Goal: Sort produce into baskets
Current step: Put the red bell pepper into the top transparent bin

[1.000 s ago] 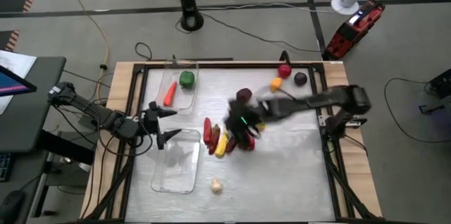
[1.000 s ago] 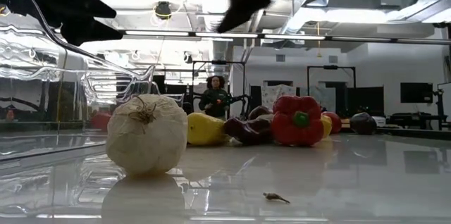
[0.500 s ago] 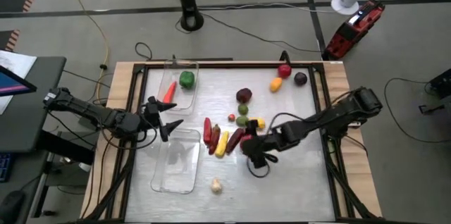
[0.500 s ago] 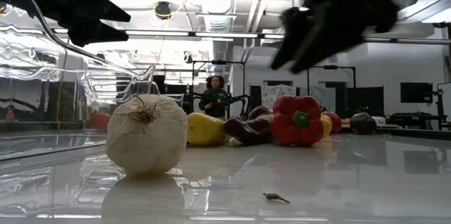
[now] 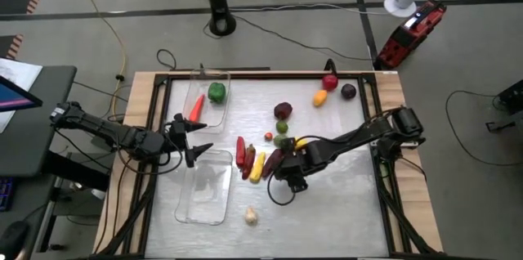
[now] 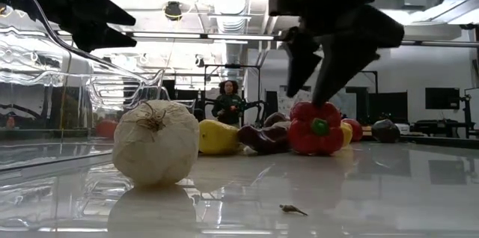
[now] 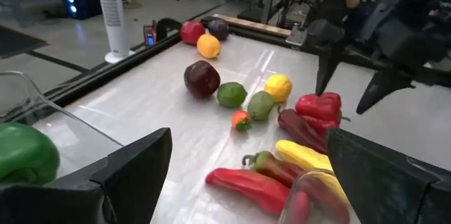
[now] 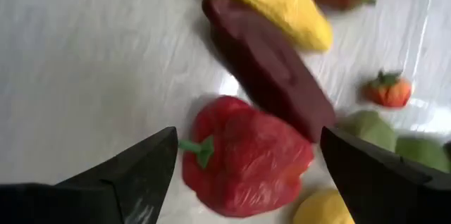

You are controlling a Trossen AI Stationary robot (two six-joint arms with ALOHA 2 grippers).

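Your left gripper (image 5: 194,138) hovers with its fingers spread, holding nothing. It sits between the two clear baskets: the far basket (image 5: 214,109), with a green pepper (image 5: 216,91) and an orange carrot (image 5: 197,109) inside, lies just beyond its fingertips, and the near basket (image 5: 205,204) lies just below them. Ahead of it, past the fingertips, you see the main cluster of produce: a long red pepper (image 7: 250,184), a yellow pepper (image 7: 308,158) and a dark purple piece (image 7: 301,129). The white garlic (image 5: 251,216) lies apart, near the table's front edge beside the near basket.

Your right gripper (image 5: 292,173) hangs directly over the red bell pepper (image 8: 250,156), fingers spread wide and straddling it from above, not touching it. Beyond that pepper sit two green fruits (image 7: 232,94) and a yellow fruit (image 7: 279,87).
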